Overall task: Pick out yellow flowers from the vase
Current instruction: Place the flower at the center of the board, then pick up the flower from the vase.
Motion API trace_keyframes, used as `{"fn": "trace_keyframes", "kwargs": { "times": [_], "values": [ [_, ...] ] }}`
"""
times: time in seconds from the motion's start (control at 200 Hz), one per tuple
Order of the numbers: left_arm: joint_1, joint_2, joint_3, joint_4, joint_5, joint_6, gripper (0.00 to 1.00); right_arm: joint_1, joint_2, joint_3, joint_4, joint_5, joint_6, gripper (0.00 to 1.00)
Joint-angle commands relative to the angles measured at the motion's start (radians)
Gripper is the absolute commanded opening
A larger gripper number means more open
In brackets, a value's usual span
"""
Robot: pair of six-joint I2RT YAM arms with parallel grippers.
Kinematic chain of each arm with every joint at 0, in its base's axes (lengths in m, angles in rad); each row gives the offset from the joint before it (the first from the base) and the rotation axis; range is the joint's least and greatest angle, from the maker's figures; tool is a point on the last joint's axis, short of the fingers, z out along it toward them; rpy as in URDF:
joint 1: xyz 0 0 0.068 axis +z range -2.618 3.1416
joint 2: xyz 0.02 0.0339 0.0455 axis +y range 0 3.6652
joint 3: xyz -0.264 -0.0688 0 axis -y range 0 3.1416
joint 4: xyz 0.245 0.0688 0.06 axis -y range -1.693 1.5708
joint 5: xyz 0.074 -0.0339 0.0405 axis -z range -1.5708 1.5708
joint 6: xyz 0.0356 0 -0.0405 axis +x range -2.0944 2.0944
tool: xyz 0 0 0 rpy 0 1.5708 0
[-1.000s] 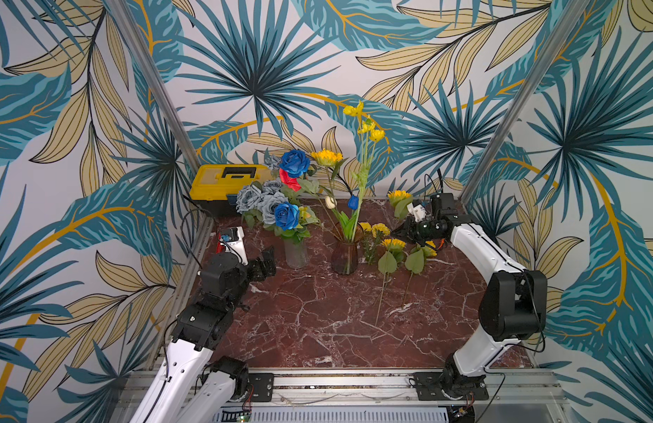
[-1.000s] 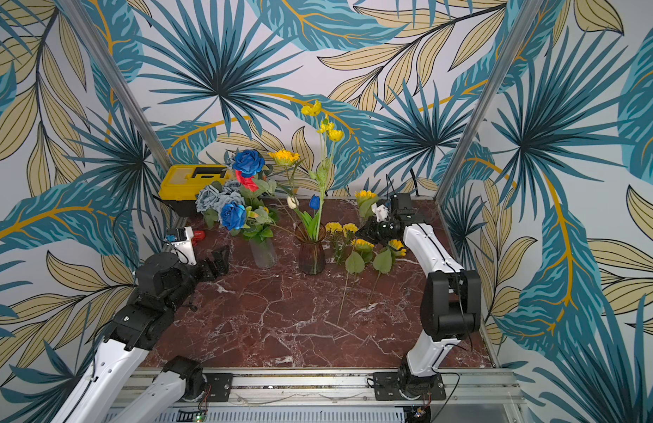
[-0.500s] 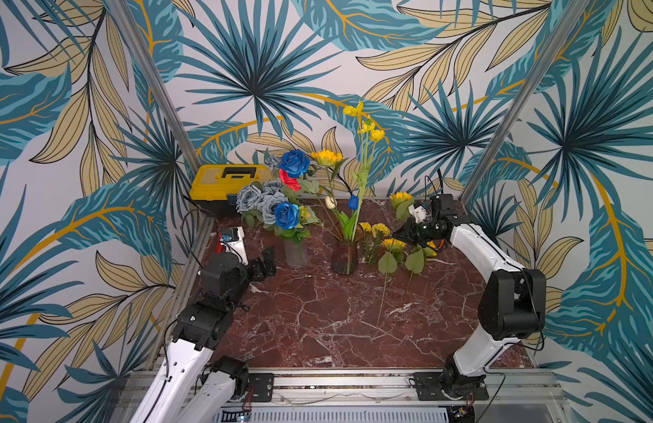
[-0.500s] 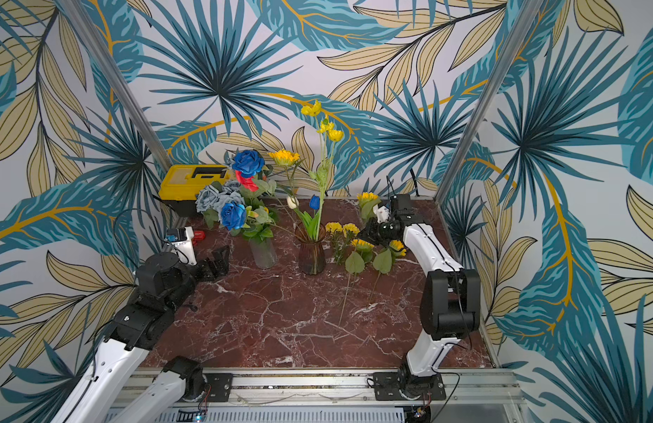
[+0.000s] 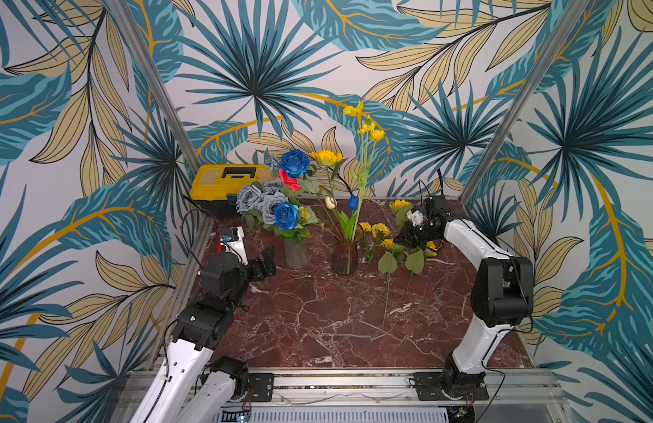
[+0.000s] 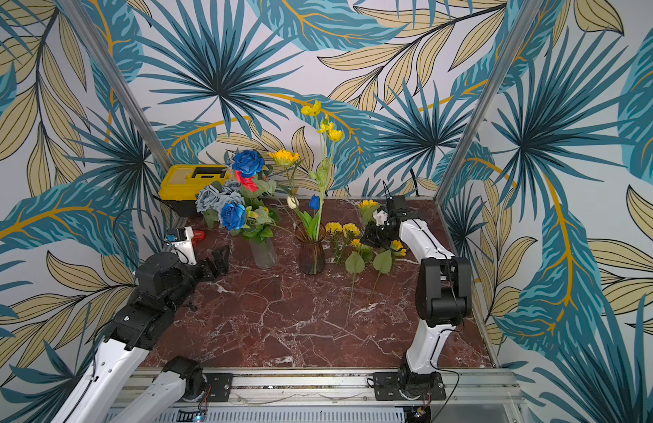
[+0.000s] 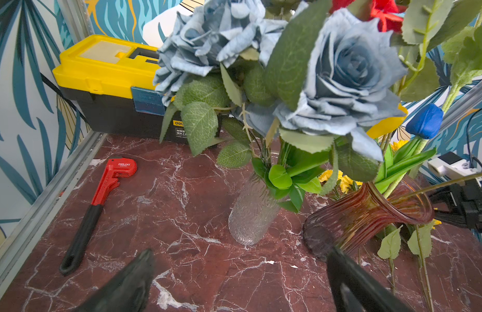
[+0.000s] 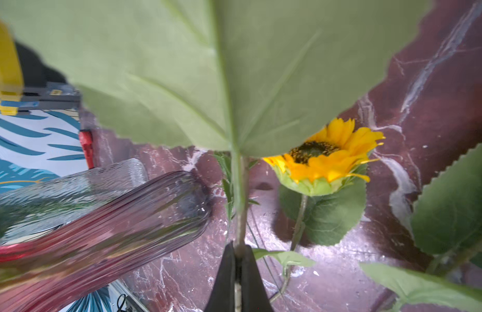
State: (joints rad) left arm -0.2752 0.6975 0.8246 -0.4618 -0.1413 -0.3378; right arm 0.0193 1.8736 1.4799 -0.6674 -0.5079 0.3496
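**Spotter one:** On the red marble table (image 5: 317, 311), your two arms flank two vases. The amber vase (image 5: 344, 256) holds tall yellow flowers (image 5: 369, 126) not yet picked. Other yellow blooms (image 5: 376, 230) lie on the marble just beside it, on your right arm's side.

**Spotter two:** Your right gripper (image 8: 237, 259) sits low among those laid blooms. It is clamped on a thin green stem (image 8: 241, 216) under a broad leaf (image 8: 207, 67) (the wrist view hides the flower head). A sunflower (image 8: 323, 154) lies just beyond.

**Spotter one:** By that, the step looks like laying this stem down. Lower it until it rests flat beside the others, apart from the amber vase. Then part the jaws and rise straight up, so the leaf doesn't drag its neighbours.

**Spotter two:** Your left gripper (image 5: 264, 262) stands spread wide and empty, near the clear vase (image 5: 295, 252). Keep it off the glass.
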Motion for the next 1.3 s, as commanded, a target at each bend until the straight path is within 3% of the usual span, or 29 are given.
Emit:
{"fn": "trace_keyframes", "kwargs": {
  "times": [0.0,0.21,0.3,0.355,0.771,0.891,1.081,1.227,1.297],
  "values": [
    [0.01,-0.009,-0.005,-0.005,0.0,0.001,0.99,-0.004,0.016,0.033,-0.03,0.021,-0.021,0.07],
    [0.013,-0.006,-0.007,-0.002,0.007,0.001,0.99,-0.004,0.033,0.072,-0.046,0.036,-0.025,0.17],
    [0.014,-0.005,-0.006,-0.001,0.009,-0.002,0.99,-0.003,0.031,0.079,-0.052,0.043,-0.026,0.4],
    [0.014,-0.006,-0.007,-0.002,0.009,-0.002,0.99,-0.004,0.022,0.077,-0.052,0.052,-0.027,0.47],
    [0.016,-0.003,-0.007,0.0,0.01,-0.003,0.99,-0.001,-0.154,0.071,-0.003,0.075,0.005,0.55],
    [0.018,0.002,-0.01,0.006,0.013,-0.006,0.99,0.009,-0.253,0.036,0.137,0.05,0.021,0.59],
    [0.019,0.003,-0.011,0.009,0.02,-0.009,1.0,0.024,-0.389,-0.103,0.534,0.003,0.103,0.68],
    [0.018,-0.007,-0.011,0.009,0.017,-0.005,0.99,0.037,-0.417,-0.204,0.9,-0.16,0.186,0.86],
    [0.02,-0.009,-0.011,0.009,0.019,-0.004,0.99,0.052,-0.402,-0.224,1.035,-0.21,0.218,0.88]
  ]
}}
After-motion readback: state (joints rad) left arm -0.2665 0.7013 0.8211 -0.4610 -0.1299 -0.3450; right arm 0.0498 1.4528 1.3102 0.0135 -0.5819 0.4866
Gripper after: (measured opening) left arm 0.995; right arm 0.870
